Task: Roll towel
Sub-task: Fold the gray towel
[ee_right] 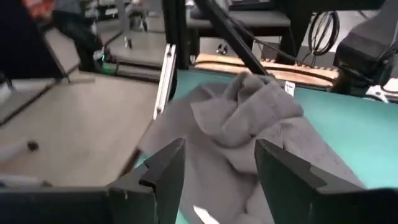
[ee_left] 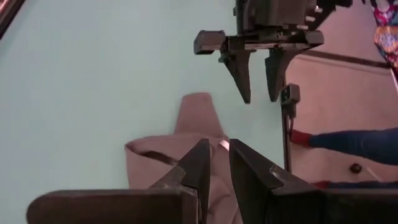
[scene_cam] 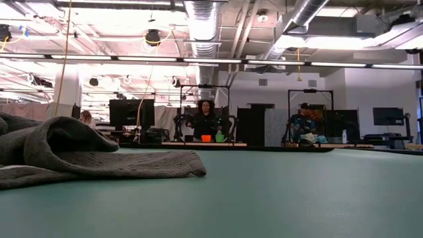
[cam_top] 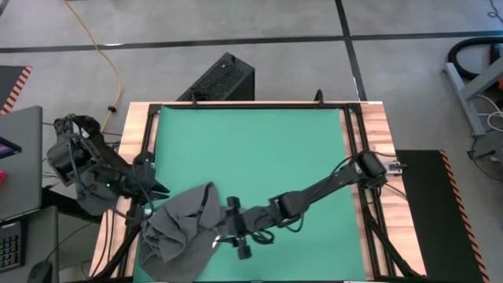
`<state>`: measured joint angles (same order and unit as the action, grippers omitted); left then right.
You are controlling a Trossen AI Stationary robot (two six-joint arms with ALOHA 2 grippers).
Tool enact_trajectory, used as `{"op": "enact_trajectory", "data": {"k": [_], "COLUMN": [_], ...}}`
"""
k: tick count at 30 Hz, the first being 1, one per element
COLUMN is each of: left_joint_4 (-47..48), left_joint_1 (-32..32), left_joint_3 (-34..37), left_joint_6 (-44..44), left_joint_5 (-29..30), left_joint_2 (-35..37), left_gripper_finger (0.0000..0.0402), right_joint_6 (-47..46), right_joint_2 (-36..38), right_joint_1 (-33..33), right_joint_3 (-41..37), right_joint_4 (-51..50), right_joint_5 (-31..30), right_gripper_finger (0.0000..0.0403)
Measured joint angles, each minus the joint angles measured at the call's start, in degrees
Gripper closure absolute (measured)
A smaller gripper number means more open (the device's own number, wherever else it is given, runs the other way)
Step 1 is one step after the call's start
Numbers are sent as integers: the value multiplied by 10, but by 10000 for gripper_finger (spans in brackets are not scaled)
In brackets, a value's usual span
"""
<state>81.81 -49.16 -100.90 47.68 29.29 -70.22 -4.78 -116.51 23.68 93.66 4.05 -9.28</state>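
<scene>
The dark grey towel point(cam_top: 185, 232) lies crumpled at the near left of the green mat point(cam_top: 259, 149), with one fold humped up point(ee_right: 249, 106). It also shows in the low view point(scene_cam: 99, 158). Its white tag point(ee_right: 289, 87) sits at the towel's right side beside my right gripper. My left gripper point(ee_left: 217, 155) is at the towel's far left part, with only a narrow gap between its fingers. My right gripper point(cam_top: 228, 228) is open, just above the towel's right part and pointing toward the table's left. It also shows in the left wrist view point(ee_left: 258, 81). My left gripper holds nothing between its two fingers, which are above the towel. The fingers come slanting from the table's left. They do not touch the towel. The towel's bulk lies on the mat.
A black box point(cam_top: 220, 79) stands on the floor past the table's far edge. Black rails point(cam_top: 354, 149) frame the mat on the wooden table. A laptop and a keyboard point(cam_top: 16, 173) lie off the table's left. The mat is bare green to the right and far side. People sit in the room beyond point(scene_cam: 206, 119).
</scene>
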Motion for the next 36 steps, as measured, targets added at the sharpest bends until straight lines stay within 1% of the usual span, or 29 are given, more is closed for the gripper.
{"op": "enact_trajectory", "data": {"k": [4,8,10,12,15,16,19,20,23,25,29,32,36], "left_joint_4": [1,1,0,0,0,0,0,-1,-2,-1,-2,-2,-2], "left_joint_1": [-23,-45,-55,-65,-79,-84,-94,-95,-96,-96,-96,-96,-96], "left_joint_3": [0,0,0,0,0,0,0,0,0,1,1,1,1], "left_joint_6": [-3,2,10,16,28,32,46,47,49,48,50,49,33], "left_joint_5": [1,1,1,9,29,37,60,64,67,71,72,73,87], "left_joint_2": [0,0,0,0,0,0,-2,-2,-2,-2,-2,-2,-2], "left_gripper_finger": [352,352,352,352,352,352,352,352,352,352,352,352,352], "right_joint_6": [-87,-232,-292,-322,-334,-338,-361,-372,-383,-385,-391,-373,-339], "right_joint_2": [-45,-69,-78,-91,-102,-109,-118,-129,-148,-160,-160,-160,-158], "right_joint_1": [1,5,10,12,18,18,24,25,30,28,26,20,5], "right_joint_3": [17,18,18,18,17,19,18,19,17,19,18,17,18], "right_joint_4": [-10,-27,-47,-58,-62,-47,-49,-36,-30,0,-19,-28,12], "right_joint_5": [-39,-76,-76,-76,-80,-83,-87,-87,-95,-97,-109,-134,-136], "right_gripper_finger": [188,187,187,188,192,193,197,197,199,200,200,200,200]}}
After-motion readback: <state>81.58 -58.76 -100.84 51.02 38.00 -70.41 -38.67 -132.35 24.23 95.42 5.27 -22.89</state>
